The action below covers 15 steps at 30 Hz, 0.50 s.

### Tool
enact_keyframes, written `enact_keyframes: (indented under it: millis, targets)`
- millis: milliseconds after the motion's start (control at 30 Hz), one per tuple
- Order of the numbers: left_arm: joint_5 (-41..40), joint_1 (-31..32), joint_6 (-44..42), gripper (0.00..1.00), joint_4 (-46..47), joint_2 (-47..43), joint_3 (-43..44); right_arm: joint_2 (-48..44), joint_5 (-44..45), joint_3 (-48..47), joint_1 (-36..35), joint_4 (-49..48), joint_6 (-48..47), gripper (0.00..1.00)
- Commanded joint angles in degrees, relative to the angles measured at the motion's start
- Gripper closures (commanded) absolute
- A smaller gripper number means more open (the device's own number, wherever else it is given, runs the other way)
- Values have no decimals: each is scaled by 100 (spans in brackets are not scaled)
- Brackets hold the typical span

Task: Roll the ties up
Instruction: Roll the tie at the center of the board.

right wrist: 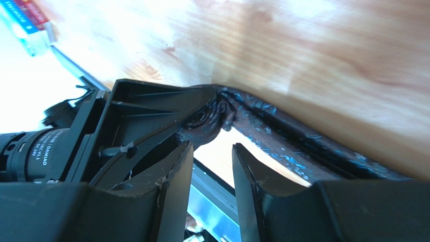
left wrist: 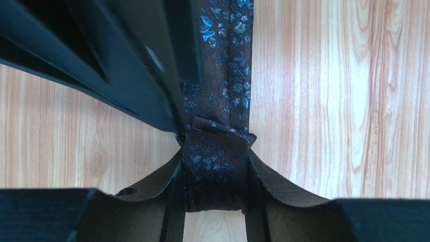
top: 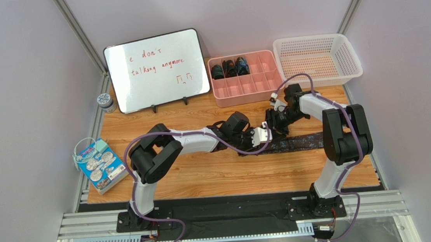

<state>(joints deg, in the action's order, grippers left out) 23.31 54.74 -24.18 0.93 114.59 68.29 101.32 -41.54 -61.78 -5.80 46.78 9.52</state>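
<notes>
The left arm (top: 193, 140) and right arm (top: 345, 133) are twins: white tube links between chunky black joint housings. A purple cable (top: 296, 76) trails along each, down to black base plates (top: 319, 207). The fingers (right wrist: 171, 186) are matte black ribbed plastic; one black motor (right wrist: 35, 154) carries white "DAMIAO" lettering.

Dark woven cloth tie (left wrist: 227, 75) with a faint blue sheen; smooth pale wood-grain table (left wrist: 328, 101); matt black plastic left gripper (left wrist: 216, 156); glossy whiteboard (top: 158, 70).
</notes>
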Motion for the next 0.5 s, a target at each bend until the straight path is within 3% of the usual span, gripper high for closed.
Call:
enact_keyframes:
  millis: [0,100,467]
  targets:
    - [-539,-7,-43,83,-2307,477,-194,-235,-355,289,-96,-802,402,60]
    - [-494,-7,45,84,-2220,398,-255,-122,285,158,-88,-1101,270,62]
    - [-170,-350,476,86,-1623,-120,-413,1004,945,-10,-211,-143,-249,82]
